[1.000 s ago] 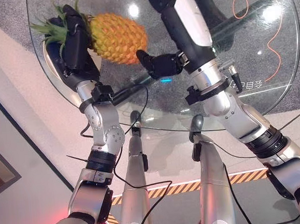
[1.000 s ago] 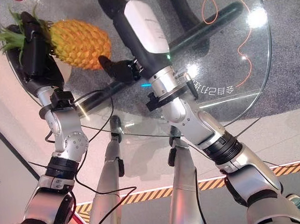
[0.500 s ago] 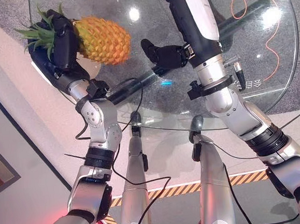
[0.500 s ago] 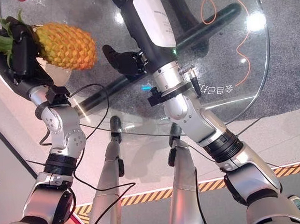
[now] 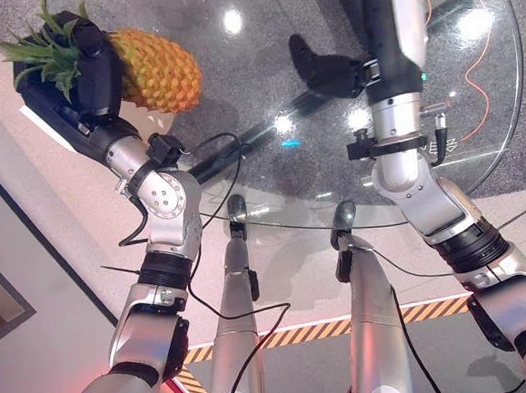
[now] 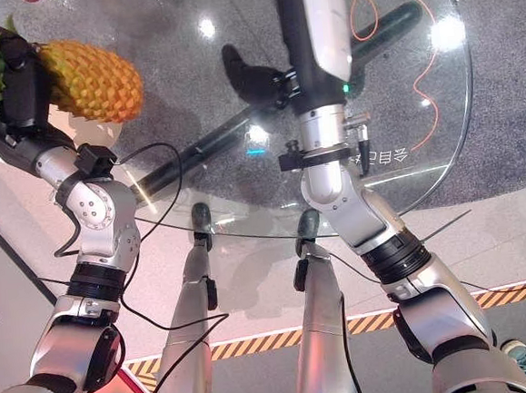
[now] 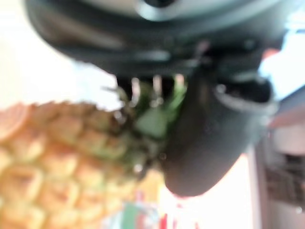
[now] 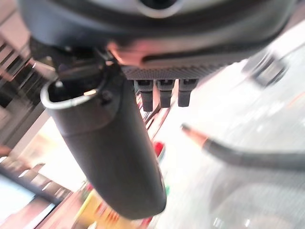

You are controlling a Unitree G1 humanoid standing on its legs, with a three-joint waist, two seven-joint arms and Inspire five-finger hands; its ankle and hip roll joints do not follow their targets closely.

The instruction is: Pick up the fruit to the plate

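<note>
1. Gripping the pineapple (image 5: 155, 70) by its leafy crown, left hand (image 5: 78, 73) has fingers clamped, fruit clear of the glass worktop (image 5: 479, 157).
2. Right hand (image 5: 327, 67): thumb straight, fingers relaxed apart, holding nothing.

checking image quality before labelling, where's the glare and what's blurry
Left eye view: bright glare spots on the glass table. Left wrist view: the pineapple and the left robot hand are soft and out of focus. Right wrist view: the background past the right robot hand is smeared.
</note>
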